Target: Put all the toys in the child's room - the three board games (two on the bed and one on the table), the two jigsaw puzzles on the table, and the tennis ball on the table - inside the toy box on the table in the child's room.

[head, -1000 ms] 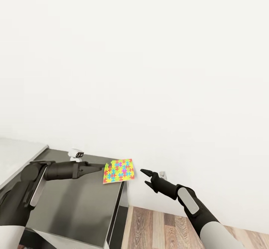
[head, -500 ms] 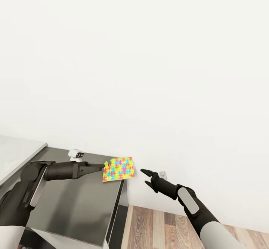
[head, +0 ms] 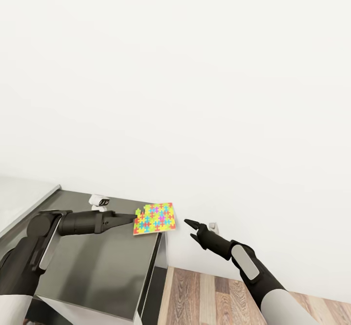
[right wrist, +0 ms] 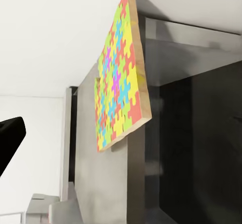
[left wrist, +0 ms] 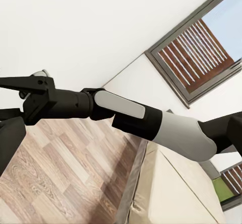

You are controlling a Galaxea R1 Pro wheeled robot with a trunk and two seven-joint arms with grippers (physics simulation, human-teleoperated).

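Jigsaw puzzle (head: 155, 219) lying unheld, overhanging table (head: 97, 271) corner

wall (head: 195, 71): plain white | floor (head: 204, 296): wood planks | window (left wrist: 194, 53): slatted blind

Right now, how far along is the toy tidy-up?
Nothing looks finished from these views. In hand: nothing; the left gripper is open and empty, and one jigsaw puzzle rests on the dark end of the table. The right gripper is open and empty, out over the wooden floor. Left: getting this puzzle into the toy box, plus the other toys.
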